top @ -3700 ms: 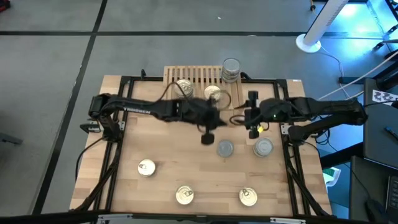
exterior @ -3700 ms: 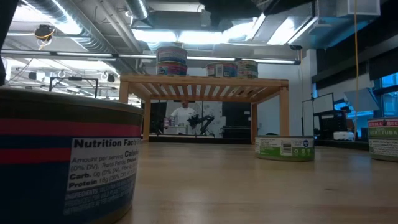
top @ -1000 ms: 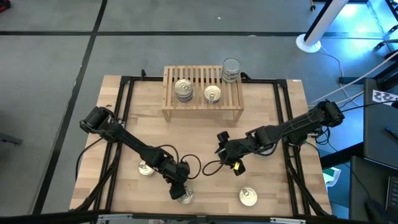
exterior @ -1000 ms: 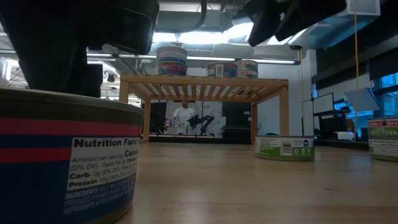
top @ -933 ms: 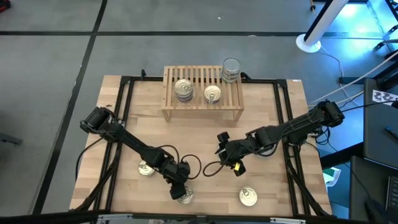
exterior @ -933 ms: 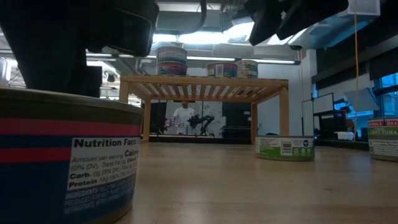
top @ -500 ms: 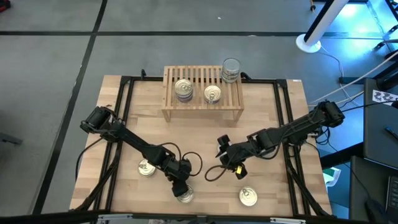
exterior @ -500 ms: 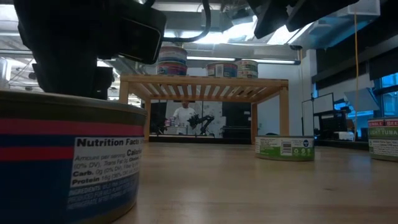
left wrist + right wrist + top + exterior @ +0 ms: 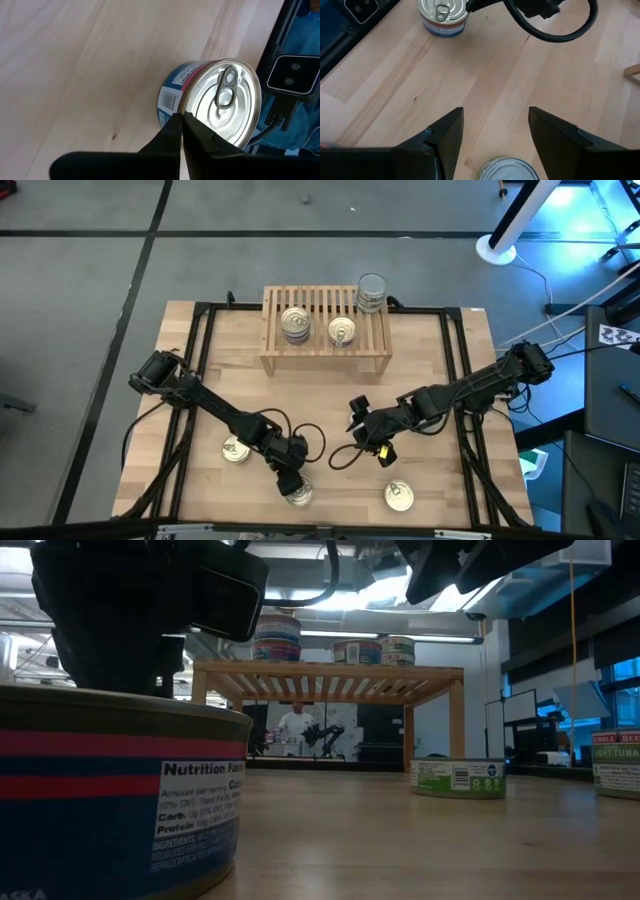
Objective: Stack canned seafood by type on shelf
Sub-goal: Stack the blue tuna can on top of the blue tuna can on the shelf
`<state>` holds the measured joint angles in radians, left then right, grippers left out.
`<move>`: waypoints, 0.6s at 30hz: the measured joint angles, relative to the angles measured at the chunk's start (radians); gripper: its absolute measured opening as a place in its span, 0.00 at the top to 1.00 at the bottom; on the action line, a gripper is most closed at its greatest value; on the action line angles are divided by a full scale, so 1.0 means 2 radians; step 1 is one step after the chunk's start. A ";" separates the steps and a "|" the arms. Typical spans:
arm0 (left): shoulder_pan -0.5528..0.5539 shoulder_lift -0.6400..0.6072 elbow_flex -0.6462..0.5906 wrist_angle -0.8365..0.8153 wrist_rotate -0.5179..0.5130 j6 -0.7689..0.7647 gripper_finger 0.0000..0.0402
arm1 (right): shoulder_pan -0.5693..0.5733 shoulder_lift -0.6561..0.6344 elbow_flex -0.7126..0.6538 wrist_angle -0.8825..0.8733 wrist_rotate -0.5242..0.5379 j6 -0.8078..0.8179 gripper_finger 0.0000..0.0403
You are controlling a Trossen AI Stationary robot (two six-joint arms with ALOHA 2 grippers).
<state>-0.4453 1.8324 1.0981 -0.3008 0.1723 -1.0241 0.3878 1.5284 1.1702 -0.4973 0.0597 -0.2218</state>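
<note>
A tin with a pull-tab lid and a blue-and-red label stands upright on the table near the near edge and fills the low view's left. My left gripper is shut, with its tips at this tin's rim. My right gripper is open above the table's middle. It touches nothing, and a silver-lidded tin stands on the table below the gap. The light-wood shelf at the far side carries a stack at its left, a single tin in the middle and a stack at its right end. My left gripper's shut fingertips lie against the top rim of the tin, on the side of the tin toward the arm. They come slanting down from the table's far left. The tin stands upright on the table.
Two more gold-lidded tins stand near the near edge, at the left and the right. A green-labelled tin and another at the right show in the low view. A black frame borders the table.
My left gripper has come down and well toward the near edge onto the blue-and-red tin. The tin has turned about where it stands: its nutrition label has swung to the right in the low view.
</note>
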 joint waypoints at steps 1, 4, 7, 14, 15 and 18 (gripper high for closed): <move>0.001 0.000 0.000 0.000 0.000 -0.001 0.99 | 0.000 0.000 0.000 0.000 0.000 0.000 0.44; 0.010 0.000 0.000 0.000 -0.004 -0.012 0.99 | 0.000 0.000 0.000 0.000 0.000 0.000 0.44; 0.022 0.000 0.000 0.000 -0.009 -0.013 0.99 | 0.000 0.000 0.000 0.000 0.000 0.000 0.44; 0.061 0.000 0.000 0.000 -0.010 -0.008 0.99 | -0.001 0.000 0.000 0.000 0.000 0.000 0.44; 0.067 0.000 0.000 -0.001 -0.010 -0.006 1.00 | -0.001 0.000 0.000 0.000 0.000 0.000 0.44; 0.085 0.000 0.000 -0.001 -0.010 0.005 0.99 | -0.001 0.000 0.000 0.000 0.000 0.000 0.44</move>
<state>-0.2748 1.8324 1.0981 -0.3027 0.1524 -1.0132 0.3855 1.5280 1.1702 -0.4965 0.0597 -0.2222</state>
